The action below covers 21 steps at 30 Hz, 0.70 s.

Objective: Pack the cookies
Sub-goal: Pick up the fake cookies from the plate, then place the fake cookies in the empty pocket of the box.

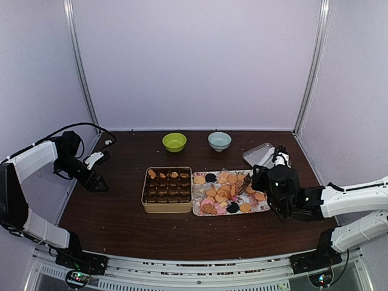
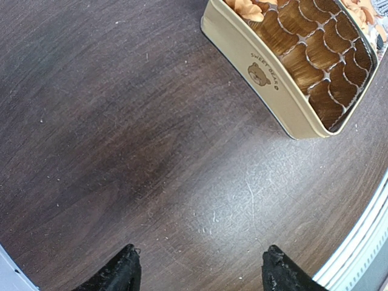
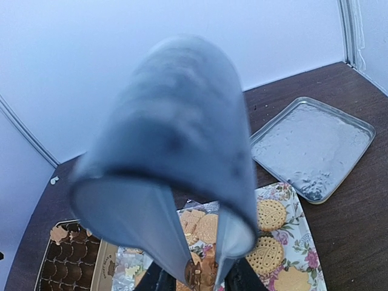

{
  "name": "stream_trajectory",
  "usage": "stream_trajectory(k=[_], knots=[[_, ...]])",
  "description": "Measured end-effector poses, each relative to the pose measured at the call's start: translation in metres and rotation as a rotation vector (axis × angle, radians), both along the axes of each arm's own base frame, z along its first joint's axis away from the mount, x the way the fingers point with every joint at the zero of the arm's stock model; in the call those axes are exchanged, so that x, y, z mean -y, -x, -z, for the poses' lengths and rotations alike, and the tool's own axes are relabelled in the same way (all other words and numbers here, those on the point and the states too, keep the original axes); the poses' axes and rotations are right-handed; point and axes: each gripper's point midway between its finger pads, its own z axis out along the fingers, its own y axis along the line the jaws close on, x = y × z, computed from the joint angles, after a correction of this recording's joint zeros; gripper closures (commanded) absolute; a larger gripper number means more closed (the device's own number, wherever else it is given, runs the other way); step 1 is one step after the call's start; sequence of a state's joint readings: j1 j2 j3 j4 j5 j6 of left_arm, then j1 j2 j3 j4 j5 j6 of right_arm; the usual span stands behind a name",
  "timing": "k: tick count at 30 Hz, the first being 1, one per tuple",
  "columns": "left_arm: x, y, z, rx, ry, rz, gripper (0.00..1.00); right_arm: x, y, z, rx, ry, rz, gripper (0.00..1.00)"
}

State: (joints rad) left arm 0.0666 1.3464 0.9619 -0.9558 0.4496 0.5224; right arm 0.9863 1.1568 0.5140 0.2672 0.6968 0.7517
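Observation:
The cookies (image 1: 225, 193) lie heaped on a floral tray (image 1: 262, 206), mostly round and tan, a few pink or black. Left of it stands a tan tin (image 1: 145, 193) of brown paper cups, with a few cookies (image 1: 165, 174) in its far row. My right gripper (image 1: 245, 183) hangs over the tray's right part, shut on blue-grey tongs (image 3: 176, 139). The tongs' arms converge between the gripper's (image 3: 199, 280) fingers. My left gripper (image 1: 97, 182) stands open over bare table left of the tin (image 2: 285, 103), its jaws (image 2: 202, 260) holding nothing.
A green bowl (image 1: 174, 142) and a pale blue bowl (image 1: 219, 140) stand at the back. A shallow metal tray (image 1: 259, 154) lies behind the floral tray, right of the bowls. White walls close the table on three sides.

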Motion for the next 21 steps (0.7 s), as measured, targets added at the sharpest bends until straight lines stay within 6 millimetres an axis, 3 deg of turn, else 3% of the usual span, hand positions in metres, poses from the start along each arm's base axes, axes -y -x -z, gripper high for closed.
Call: stream_trajectory(k=[5,12,16,21], knots=[[0.000,0.000,0.000,-0.001,0.000,0.000,0.29,-0.001,0.000,-0.014,0.030,0.034,-0.023,1.00],[0.000,0.001,0.000,-0.003,0.001,0.000,0.29,-0.010,-0.001,-0.050,0.096,0.055,-0.083,1.00],[0.000,0.001,0.000,-0.004,0.000,0.000,0.29,-0.031,-0.007,-0.069,0.118,0.065,-0.142,1.00],[0.000,0.001,0.000,-0.004,-0.001,0.001,0.29,-0.076,-0.022,-0.092,0.145,0.069,-0.242,1.00]])
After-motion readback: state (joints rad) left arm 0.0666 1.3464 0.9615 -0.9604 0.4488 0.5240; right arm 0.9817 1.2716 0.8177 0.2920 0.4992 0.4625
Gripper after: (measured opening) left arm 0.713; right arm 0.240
